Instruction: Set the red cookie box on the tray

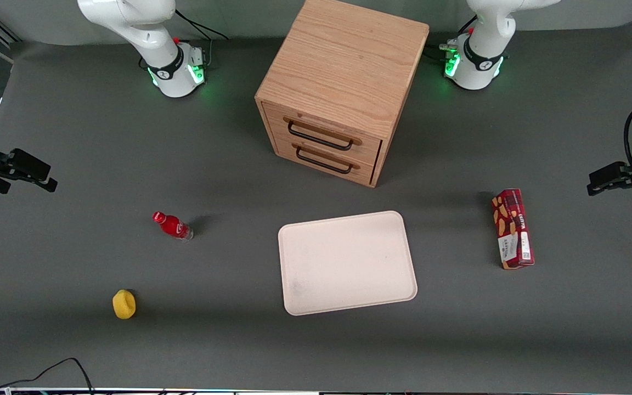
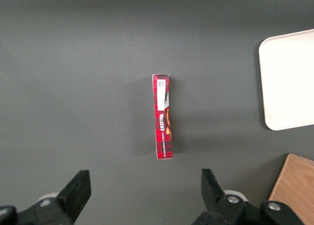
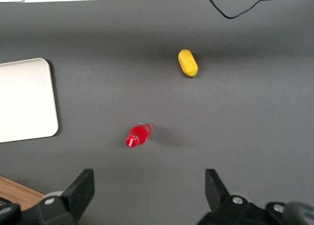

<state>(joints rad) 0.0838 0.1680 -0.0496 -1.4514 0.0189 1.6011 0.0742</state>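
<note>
The red cookie box (image 1: 512, 227) (image 2: 163, 117), a long narrow dark-red plaid carton, lies on the grey table toward the working arm's end. The cream-white tray (image 1: 347, 262) (image 2: 289, 77) lies flat near the table's middle, with nothing on it and well apart from the box. My left gripper (image 1: 597, 184) (image 2: 145, 185) hovers above the table, off to the side of the box at the working arm's edge of the table. It is open, with only bare table between its black fingers (image 2: 78, 188).
A wooden two-drawer cabinet (image 1: 343, 88) stands farther from the front camera than the tray. A small red bottle (image 1: 172, 225) and a yellow object (image 1: 124, 304) lie toward the parked arm's end. A black cable (image 1: 58, 367) runs along the near table edge.
</note>
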